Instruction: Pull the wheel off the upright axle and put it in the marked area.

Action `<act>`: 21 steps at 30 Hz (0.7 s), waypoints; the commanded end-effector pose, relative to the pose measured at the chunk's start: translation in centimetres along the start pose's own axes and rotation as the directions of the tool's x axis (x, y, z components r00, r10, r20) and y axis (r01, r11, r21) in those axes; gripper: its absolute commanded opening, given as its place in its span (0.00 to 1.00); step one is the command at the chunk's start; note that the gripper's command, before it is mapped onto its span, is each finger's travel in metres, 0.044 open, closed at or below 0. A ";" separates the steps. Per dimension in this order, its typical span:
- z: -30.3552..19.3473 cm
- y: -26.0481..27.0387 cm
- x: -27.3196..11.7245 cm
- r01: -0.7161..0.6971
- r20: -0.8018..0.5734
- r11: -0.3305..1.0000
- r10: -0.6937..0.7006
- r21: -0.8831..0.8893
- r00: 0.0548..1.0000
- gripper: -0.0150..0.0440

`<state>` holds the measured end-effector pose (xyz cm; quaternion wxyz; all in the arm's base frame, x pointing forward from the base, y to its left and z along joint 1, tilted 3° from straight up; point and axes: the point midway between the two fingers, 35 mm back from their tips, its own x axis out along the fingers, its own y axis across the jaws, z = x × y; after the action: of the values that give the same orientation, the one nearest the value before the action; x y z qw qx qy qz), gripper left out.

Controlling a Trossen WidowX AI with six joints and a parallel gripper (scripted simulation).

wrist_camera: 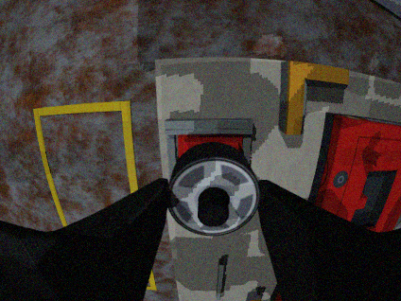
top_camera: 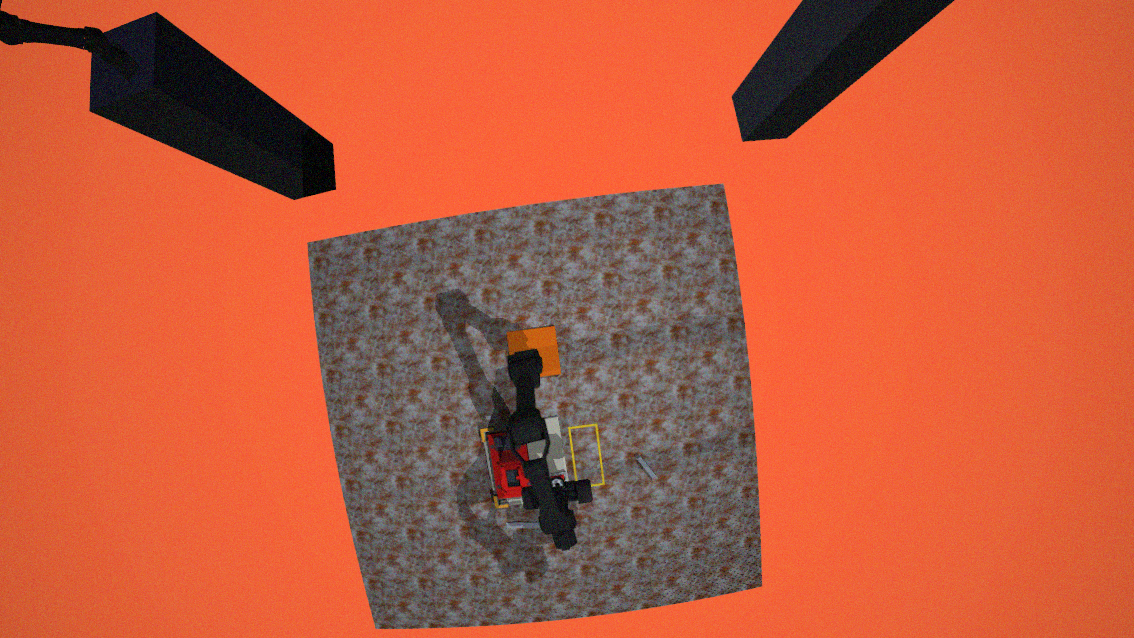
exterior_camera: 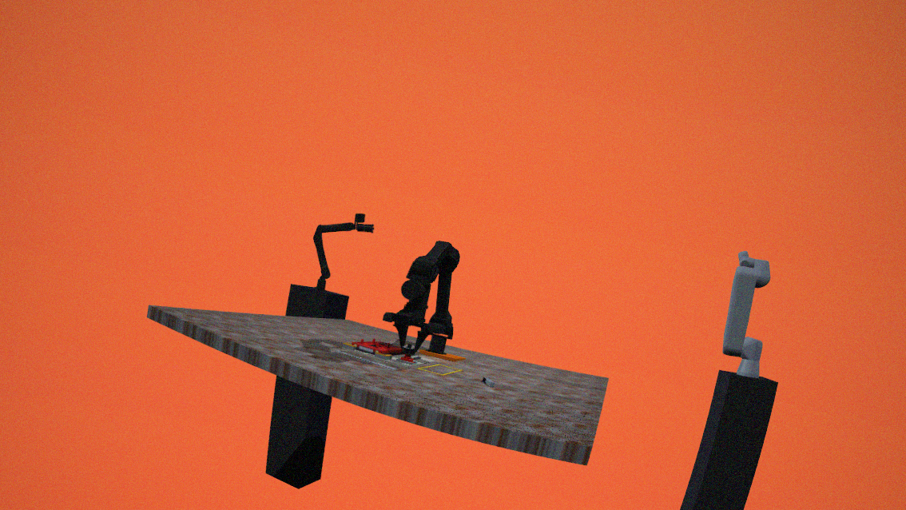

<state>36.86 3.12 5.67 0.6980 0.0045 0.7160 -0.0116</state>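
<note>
Gripper (wrist_camera: 215, 199) fingers clamped around wheel (wrist_camera: 215, 198)

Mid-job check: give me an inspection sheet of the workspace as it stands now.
Surface: mottled brown-grey table.
Job's things: wheel over its red mount on the pale board; yellow marked area beside the board, with no wheel in it.
Clutter: red fixture on the board; small grey bar on the table.
Gripper: gripper shut on the wheel, fingers on both sides.
Cables: nothing seen.
Surroundings: dark posts, orange backdrop.
</note>
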 end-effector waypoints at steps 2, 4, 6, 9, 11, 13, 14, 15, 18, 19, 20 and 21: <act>0.0 0.0 -0.3 0.000 0.001 1.000 0.000 0.001 1.000 0.25; 0.0 0.0 -0.4 0.000 0.001 1.000 0.000 0.001 1.000 0.25; 0.0 0.0 -0.5 0.000 0.001 1.000 0.000 0.001 1.000 0.25; 0.0 0.0 -0.6 0.000 0.001 1.000 0.000 0.001 1.000 0.25; 0.0 0.0 -0.6 0.000 0.001 1.000 0.000 0.001 1.000 0.25; 0.0 0.0 -0.7 0.000 0.001 1.000 0.000 0.001 1.000 0.25; 0.0 0.0 -0.7 0.000 0.001 1.000 0.000 0.001 1.000 0.25; 0.0 0.0 -0.8 0.000 0.001 1.000 0.000 0.001 1.000 0.25; 0.0 0.0 -0.9 0.000 0.001 1.000 0.000 0.001 1.000 0.25; 0.0 0.0 -0.9 0.000 0.001 1.000 0.000 0.001 1.000 0.25; 0.0 0.0 -0.9 0.000 0.001 1.000 0.000 0.001 1.000 0.25; 0.0 0.0 -1.0 -0.001 0.001 1.000 0.001 0.001 1.000 0.25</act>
<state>36.84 3.15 6.29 0.6965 0.0051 0.7175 -0.0110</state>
